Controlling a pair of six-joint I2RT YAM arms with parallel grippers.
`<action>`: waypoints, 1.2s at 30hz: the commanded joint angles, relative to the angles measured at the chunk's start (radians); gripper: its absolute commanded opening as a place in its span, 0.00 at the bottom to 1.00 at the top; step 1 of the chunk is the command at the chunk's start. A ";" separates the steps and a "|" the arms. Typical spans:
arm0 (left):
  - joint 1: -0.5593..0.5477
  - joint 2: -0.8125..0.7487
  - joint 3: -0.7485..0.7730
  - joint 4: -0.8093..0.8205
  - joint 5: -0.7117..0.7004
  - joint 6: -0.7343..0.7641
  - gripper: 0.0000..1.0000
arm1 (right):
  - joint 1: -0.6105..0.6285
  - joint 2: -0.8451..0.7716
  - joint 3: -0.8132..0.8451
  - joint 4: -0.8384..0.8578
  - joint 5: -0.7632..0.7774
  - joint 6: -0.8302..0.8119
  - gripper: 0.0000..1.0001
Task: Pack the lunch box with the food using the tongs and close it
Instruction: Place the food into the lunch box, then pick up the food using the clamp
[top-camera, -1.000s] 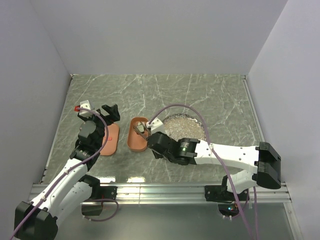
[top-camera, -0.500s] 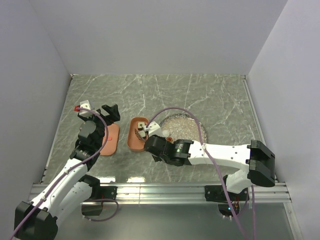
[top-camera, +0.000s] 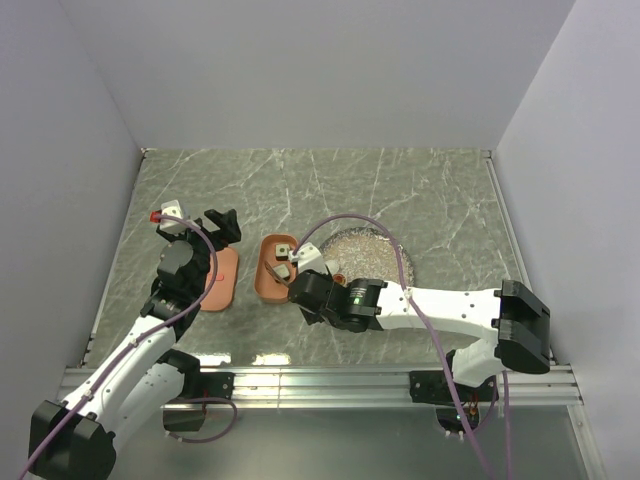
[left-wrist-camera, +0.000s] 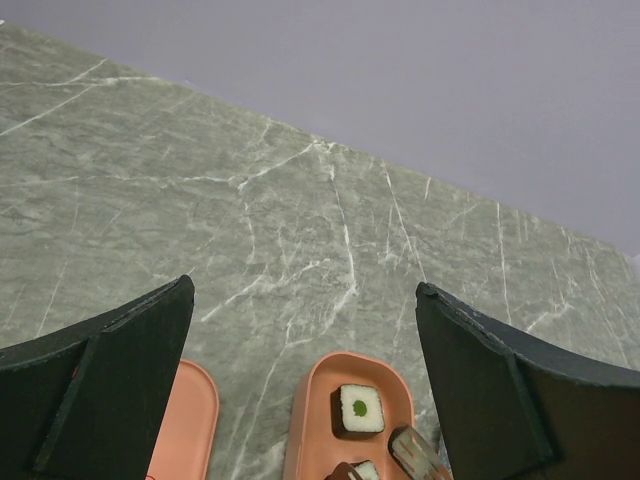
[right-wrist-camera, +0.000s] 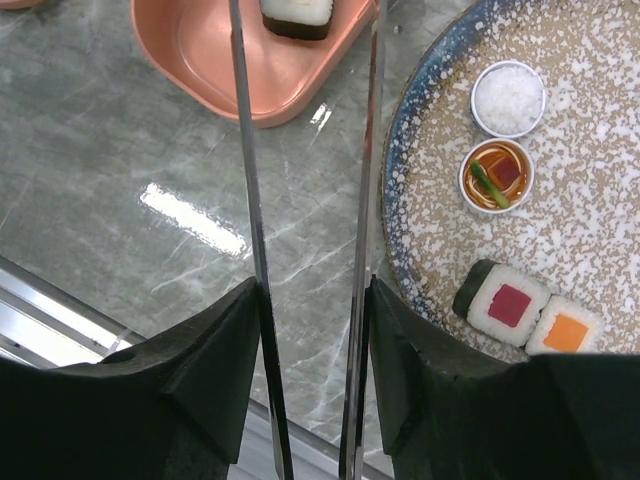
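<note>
Marble table (top-camera: 400, 190), tongs (right-wrist-camera: 252, 200) crossing lunch box (right-wrist-camera: 200, 60) rim

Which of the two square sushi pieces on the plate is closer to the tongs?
The red-centred piece, at the rim of the plate; its orange-centred neighbour sits beyond it.

Bright, even light (glare on table (right-wrist-camera: 190, 222))
</note>
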 joint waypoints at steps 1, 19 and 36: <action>0.004 -0.002 0.024 0.031 0.019 -0.007 1.00 | 0.006 -0.004 0.032 0.010 0.036 0.007 0.53; 0.004 -0.010 0.024 0.024 0.006 -0.007 0.99 | 0.006 -0.134 0.023 0.004 0.143 0.010 0.54; 0.006 0.012 0.026 0.038 0.025 -0.008 0.99 | 0.006 -0.375 -0.172 -0.145 0.234 0.238 0.54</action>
